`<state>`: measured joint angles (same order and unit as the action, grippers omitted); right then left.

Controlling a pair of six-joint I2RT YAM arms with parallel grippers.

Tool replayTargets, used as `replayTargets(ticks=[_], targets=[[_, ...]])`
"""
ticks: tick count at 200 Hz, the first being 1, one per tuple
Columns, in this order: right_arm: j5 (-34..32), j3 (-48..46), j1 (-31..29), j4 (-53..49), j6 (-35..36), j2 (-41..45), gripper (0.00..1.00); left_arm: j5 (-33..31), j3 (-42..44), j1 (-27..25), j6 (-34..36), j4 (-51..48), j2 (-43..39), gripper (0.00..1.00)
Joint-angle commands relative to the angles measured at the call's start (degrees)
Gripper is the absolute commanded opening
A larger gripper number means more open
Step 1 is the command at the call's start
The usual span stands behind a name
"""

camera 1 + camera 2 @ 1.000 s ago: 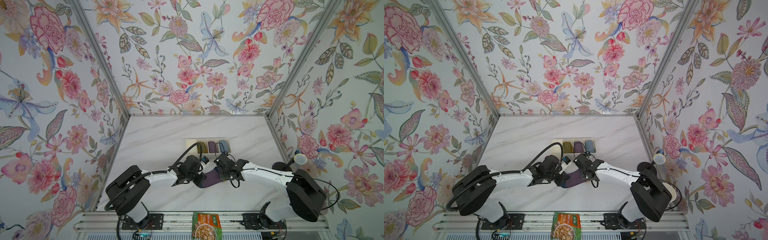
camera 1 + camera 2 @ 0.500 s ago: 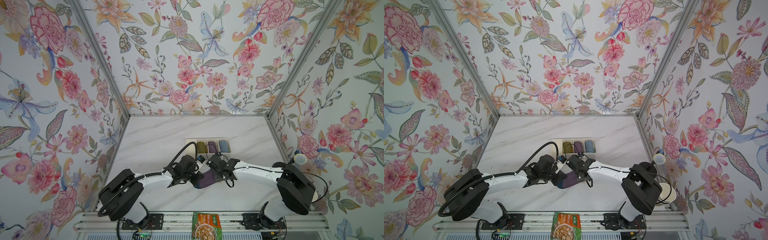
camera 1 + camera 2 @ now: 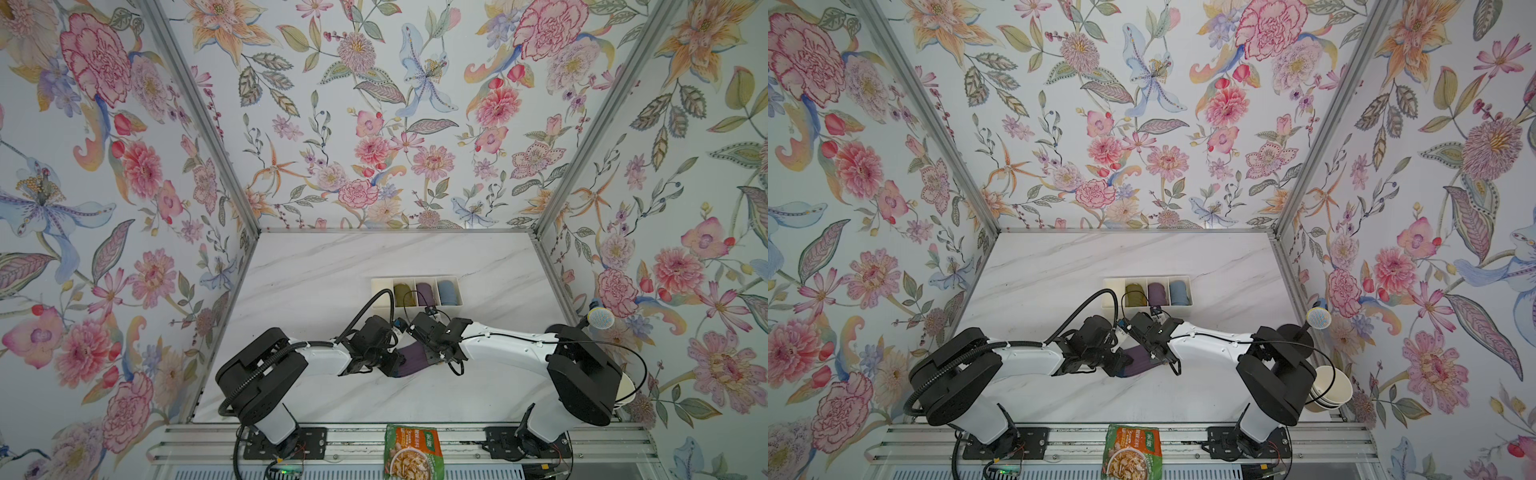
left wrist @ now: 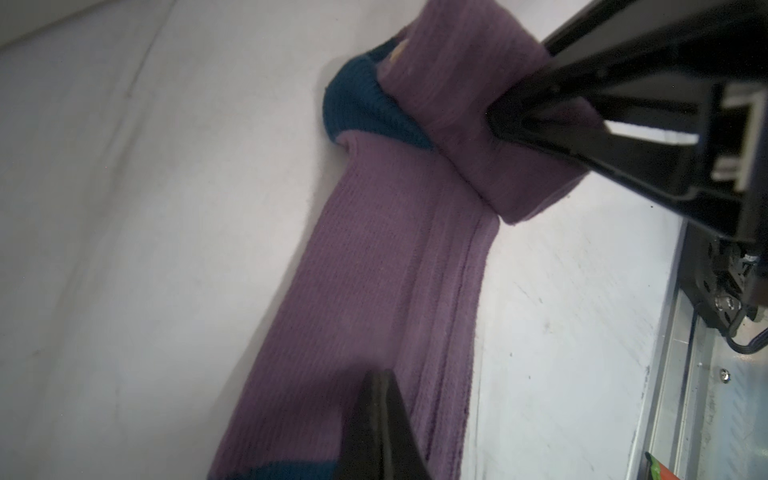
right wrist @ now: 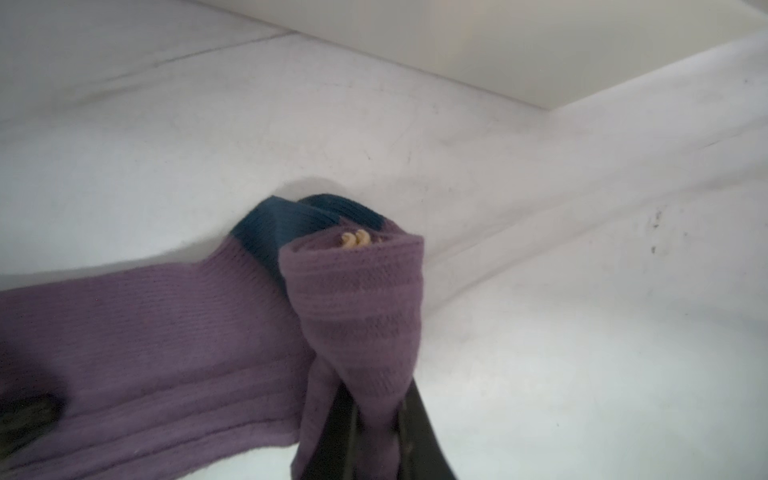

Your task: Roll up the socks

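The purple socks [image 3: 411, 362] lie flat across the table's middle between both arms, also seen in a top view [image 3: 1139, 362]. One end is rolled into a short tube with a navy heel beside it [image 5: 286, 226] and a bit of yellow cuff peeping out. My right gripper [image 5: 374, 432] is shut on that rolled end [image 4: 469, 124], fabric pinched between its fingers. My left gripper [image 4: 380, 419] is shut, its tip pressing down on the flat purple part near the navy toe. In both top views the two grippers [image 3: 392, 365] [image 3: 432, 358] face each other over the socks.
A cream divided tray [image 3: 380, 286] stands just behind the grippers, holding an olive-green bundle [image 3: 402, 293], a purple bundle [image 3: 424, 291] and a light blue bundle [image 3: 448, 291]. A food packet [image 3: 413, 451] lies on the front rail. Stacked paper bowls [image 3: 1329, 388] sit at the right edge.
Both grippers and the socks shifted a little to the left over the last second. The right gripper's hold on the rolled end looks unchanged, and the left gripper has come down onto the socks.
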<state>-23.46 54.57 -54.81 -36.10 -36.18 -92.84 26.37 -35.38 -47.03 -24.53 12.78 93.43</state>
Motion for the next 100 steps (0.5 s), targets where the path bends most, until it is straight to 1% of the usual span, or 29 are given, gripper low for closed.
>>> replayTargets(ticks=[1, 46, 100], targets=[[-1.1, 1.7, -0.8, -2.4, 0.3, -1.5, 0.10, -0.8, 1.3, 0.8, -0.8, 0.5, 1.7, 0.00], [-1.5, 3.3, -2.0, -2.8, 0.8, -3.0, 0.13, -0.5, 1.6, 0.8, -0.8, 0.9, 1.8, 0.00], [-1.7, 4.5, -3.2, -2.8, 1.0, -3.7, 0.19, -0.4, 1.8, 0.9, -0.6, 0.9, 1.7, 0.00]])
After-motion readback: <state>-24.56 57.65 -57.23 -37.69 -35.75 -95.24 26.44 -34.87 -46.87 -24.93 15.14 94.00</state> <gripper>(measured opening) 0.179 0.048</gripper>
